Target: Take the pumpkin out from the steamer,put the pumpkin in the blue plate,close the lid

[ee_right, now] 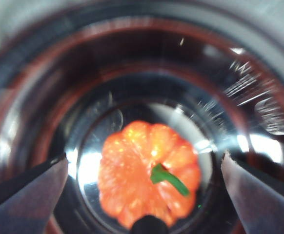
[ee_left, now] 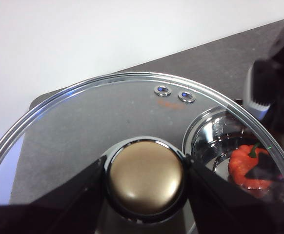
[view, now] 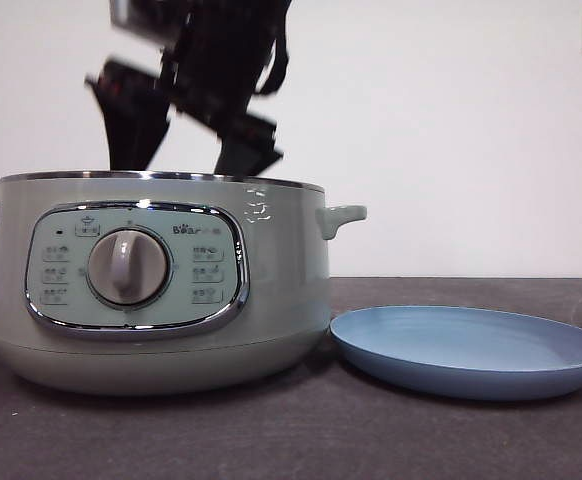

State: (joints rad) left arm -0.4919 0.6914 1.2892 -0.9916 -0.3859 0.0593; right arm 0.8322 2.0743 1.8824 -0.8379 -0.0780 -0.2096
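Clamped on the knob of the lid [ee_left: 132, 117], the left gripper [ee_left: 144, 180] holds it off the steamer [view: 161, 285], while the right gripper [ee_right: 144, 168] hangs wide open around the pumpkin [ee_right: 149, 173] in the pot, the blue plate [view: 471, 350] at the steamer's 3 o'clock unfilled; only the opening looks done.
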